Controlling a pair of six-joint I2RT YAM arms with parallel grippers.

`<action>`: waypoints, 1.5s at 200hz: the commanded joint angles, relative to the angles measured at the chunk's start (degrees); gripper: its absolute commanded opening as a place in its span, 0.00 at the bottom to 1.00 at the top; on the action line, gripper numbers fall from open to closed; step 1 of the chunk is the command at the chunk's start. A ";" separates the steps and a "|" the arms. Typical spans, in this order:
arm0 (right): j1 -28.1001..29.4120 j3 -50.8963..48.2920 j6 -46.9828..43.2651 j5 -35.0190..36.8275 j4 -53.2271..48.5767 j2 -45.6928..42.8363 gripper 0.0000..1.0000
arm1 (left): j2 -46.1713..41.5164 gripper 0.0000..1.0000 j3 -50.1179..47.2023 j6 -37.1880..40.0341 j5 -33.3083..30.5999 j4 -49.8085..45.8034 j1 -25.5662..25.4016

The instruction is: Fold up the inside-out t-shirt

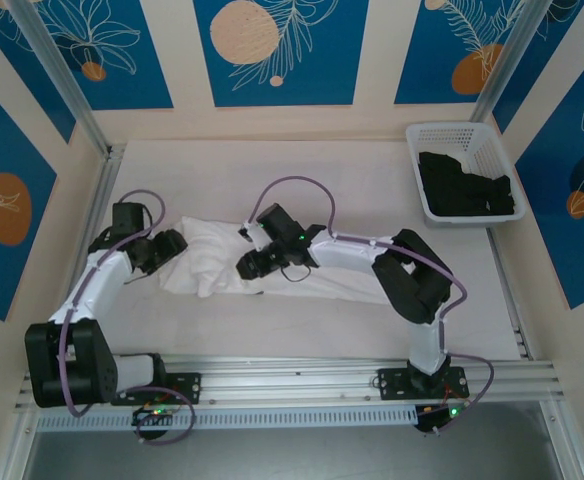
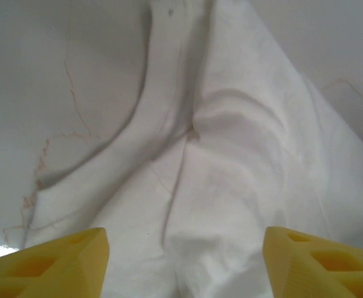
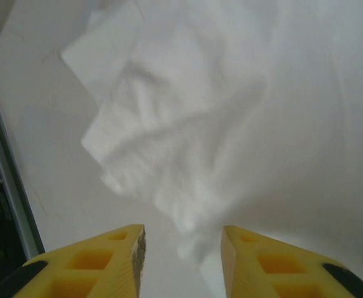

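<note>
T-shirt (image 1: 217, 258), white and creased, bunched into a long low heap on the pale table (image 1: 322, 170), as seen from overhead. Left gripper (image 1: 172, 245) at the t-shirt's left end, right gripper (image 1: 249, 264) over the t-shirt's middle, at its near edge; jaw gaps too small to read from up there. Well off to the t-shirt's far right, a white basket (image 1: 459, 133) with a black garment (image 1: 467, 190) inside. Closer in, from the left wrist: yellow fingers (image 2: 57, 261) of the left gripper (image 2: 181, 264) spread wide, just above a rise of t-shirt (image 2: 243, 161) cloth marked by deep folds and a thin reddish thread line along one edge. From the right wrist: right gripper (image 3: 183, 251) with its yellow fingers (image 3: 94, 261) apart by a narrower gap, a drooping tip of the blurred t-shirt (image 3: 163, 136) showing in that gap, contact with either finger impossible to tell.
</note>
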 commanded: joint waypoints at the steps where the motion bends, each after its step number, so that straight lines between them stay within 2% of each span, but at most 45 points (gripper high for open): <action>1: 0.33 1.92 0.95 0.00 1.77 4.43 0.33 | 3.99 0.69 2.28 0.45 -2.85 4.42 0.63; 41: 0.42 2.59 2.00 1.81 -1.57 8.49 0.26 | 12.84 0.86 3.47 1.25 -3.82 11.04 -1.97; 56: 0.18 1.11 1.65 2.03 -1.86 6.70 0.27 | 16.50 0.87 5.51 3.49 -4.69 9.89 -3.75; 75: -0.76 -0.98 1.37 2.25 -0.95 3.02 0.35 | 19.15 0.88 6.51 5.60 -6.51 8.63 -5.95; 89: -1.48 -2.05 1.76 1.77 -0.22 1.01 0.37 | 20.15 0.93 6.12 6.24 -7.45 8.44 -6.87; 144: -1.62 -2.15 3.21 -1.10 1.30 1.54 0.38 | 22.66 0.96 5.19 10.18 -9.62 7.99 -8.61; 166: -1.60 -2.04 3.40 -0.94 1.42 1.64 0.38 | 23.17 0.94 5.36 11.31 -7.40 9.02 -10.12; 191: -1.69 -2.13 2.97 -0.07 0.85 0.85 0.38 | 24.77 0.87 5.45 11.82 -3.54 10.39 -11.70; 207: -1.88 -2.42 2.74 0.43 0.51 0.16 0.38 | 25.96 0.77 5.15 11.62 -0.66 11.05 -12.41; 234: -2.52 -3.11 2.32 1.27 0.00 -0.95 0.38 | 25.48 0.52 3.51 10.34 3.46 12.63 -12.90; 260: -2.83 -3.11 2.28 1.36 -0.13 -1.46 0.38 | 24.35 0.29 2.62 9.95 1.61 13.57 -12.73; 284: -2.83 -3.22 2.03 1.95 -0.71 -2.48 0.38 | 25.31 0.01 3.60 9.92 1.80 12.91 -11.63; 300: -2.92 -3.83 1.74 2.94 -1.23 -3.77 0.38 | 25.10 0.00 4.04 9.74 1.42 12.25 -10.61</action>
